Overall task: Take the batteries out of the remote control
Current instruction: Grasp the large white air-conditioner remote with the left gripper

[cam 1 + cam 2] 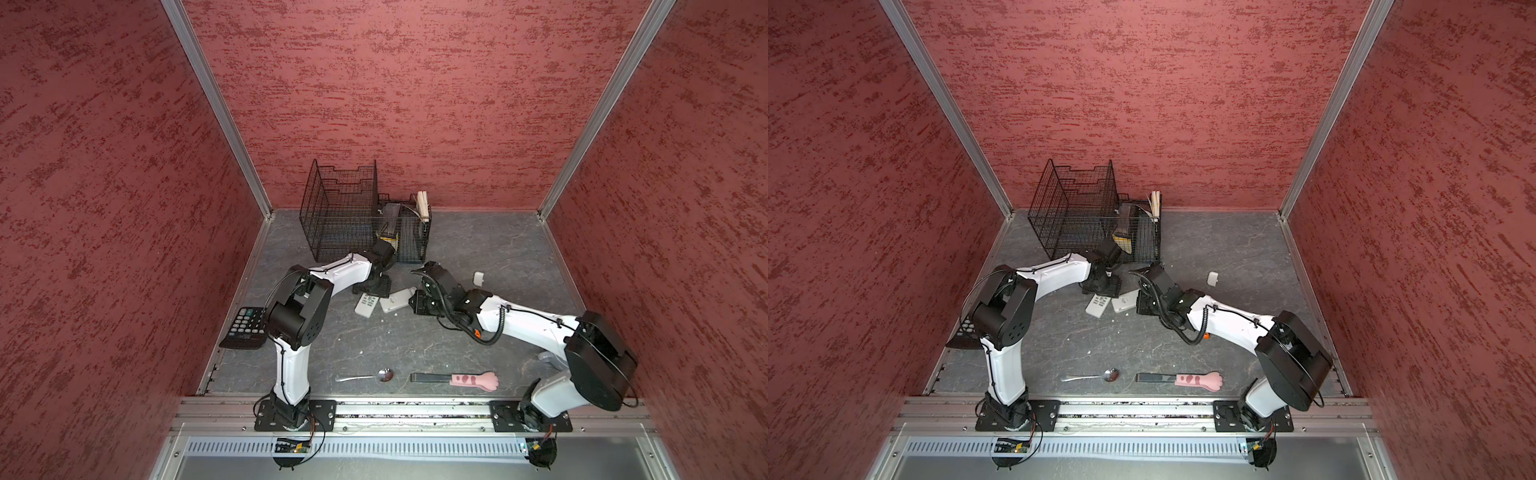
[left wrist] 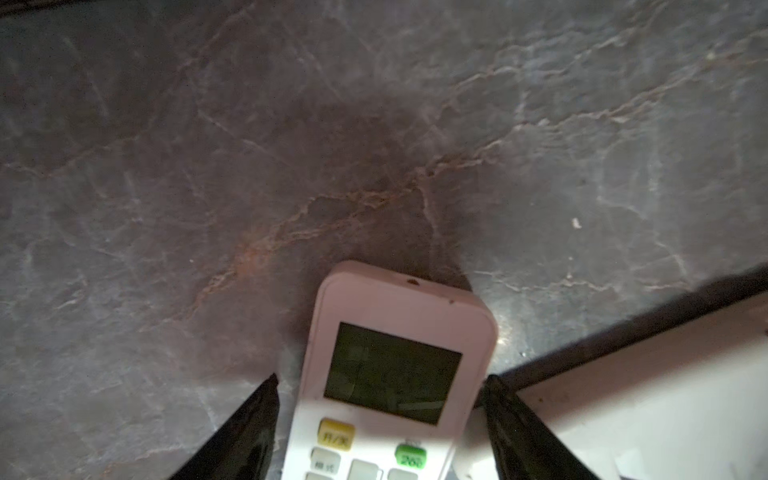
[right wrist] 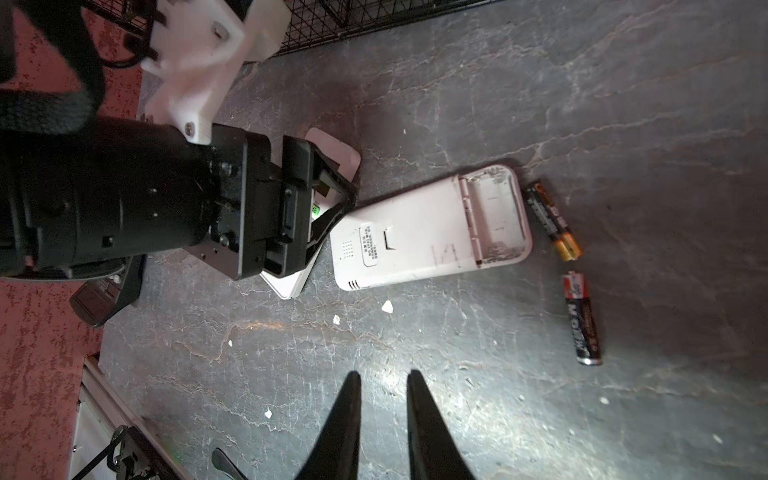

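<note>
In both top views two white remotes lie side by side in the middle of the bench (image 1: 478, 332). The left claw (image 1: 374, 286) is low over the face-up remote (image 1: 365, 306). The right claw (image 1: 417, 302) is at the end of the face-down remote (image 1: 397, 300). I can't pick out the batteries from up here.

From the left wrist, the face-up remote (image 2: 395, 374) runs lengthwise between the fingers, its screen end pointing away from the wrist. The left claw (image 2: 381, 376) is spread wide, one finger along each long side. I see a sliver of bench beside one finger, so I don't take this for a grip.

From the right wrist, the right claw (image 3: 382, 374) is parted only a crack and empty, over bare bench. Ahead of it, the face-down remote (image 3: 432, 228) shows an empty battery bay (image 3: 494, 216). What look like two batteries (image 3: 550, 218) lie just off that end.

I'd guess the face-up remote comes next. The left arm is nearer and already lined up along its length.
</note>
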`<state>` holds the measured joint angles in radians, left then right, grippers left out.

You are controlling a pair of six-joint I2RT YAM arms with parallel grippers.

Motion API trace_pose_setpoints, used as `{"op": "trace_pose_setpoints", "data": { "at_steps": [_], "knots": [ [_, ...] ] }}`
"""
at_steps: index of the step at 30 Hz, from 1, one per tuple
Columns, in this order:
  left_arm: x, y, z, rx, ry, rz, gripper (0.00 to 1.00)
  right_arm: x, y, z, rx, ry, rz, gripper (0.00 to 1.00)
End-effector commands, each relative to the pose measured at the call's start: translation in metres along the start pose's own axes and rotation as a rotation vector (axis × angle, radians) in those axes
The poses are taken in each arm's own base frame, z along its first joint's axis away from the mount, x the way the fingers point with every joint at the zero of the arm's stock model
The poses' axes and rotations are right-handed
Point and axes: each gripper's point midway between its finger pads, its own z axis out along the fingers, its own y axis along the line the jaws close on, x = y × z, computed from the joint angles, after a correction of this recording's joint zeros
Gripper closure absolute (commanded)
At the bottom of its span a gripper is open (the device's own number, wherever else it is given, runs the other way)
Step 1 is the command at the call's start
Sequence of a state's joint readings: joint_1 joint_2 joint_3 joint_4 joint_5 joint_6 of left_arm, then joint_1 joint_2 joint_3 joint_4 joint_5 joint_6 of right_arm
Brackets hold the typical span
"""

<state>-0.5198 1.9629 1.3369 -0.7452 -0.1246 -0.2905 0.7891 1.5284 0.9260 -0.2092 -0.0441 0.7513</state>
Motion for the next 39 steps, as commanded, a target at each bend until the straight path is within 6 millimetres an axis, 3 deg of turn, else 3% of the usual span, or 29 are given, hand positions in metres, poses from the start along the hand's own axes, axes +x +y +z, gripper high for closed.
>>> {"op": "trace_pose_setpoints", "data": {
  "at_steps": [1,4,11,15,25,30,39],
  "knots": [
    [0.009,0.011,0.007,-0.047,0.029,-0.003,0.24,-0.002,-0.008,0.000,0.032,-0.019,0.011,0.77],
    [0.014,0.016,0.010,-0.061,0.039,-0.006,0.28,-0.002,-0.009,0.000,0.033,-0.021,0.014,0.78],
    [0.022,0.021,0.016,-0.073,0.049,-0.019,0.56,-0.002,-0.011,-0.001,0.038,-0.027,0.016,0.78],
    [0.021,0.021,0.009,-0.042,0.022,-0.066,0.65,0.002,-0.007,-0.002,0.012,-0.014,0.005,0.77],
    [0.012,0.019,-0.055,0.149,-0.133,-0.245,0.68,0.007,0.027,-0.010,-0.218,-0.037,-0.032,0.65],
    [0.009,0.003,-0.085,0.313,-0.202,-0.354,0.70,0.011,0.057,-0.012,-0.290,-0.043,-0.076,0.62],
    [0.006,-0.019,-0.113,0.488,-0.239,-0.435,0.71,0.010,0.099,-0.011,-0.414,-0.096,-0.058,0.59]
  ]
}}
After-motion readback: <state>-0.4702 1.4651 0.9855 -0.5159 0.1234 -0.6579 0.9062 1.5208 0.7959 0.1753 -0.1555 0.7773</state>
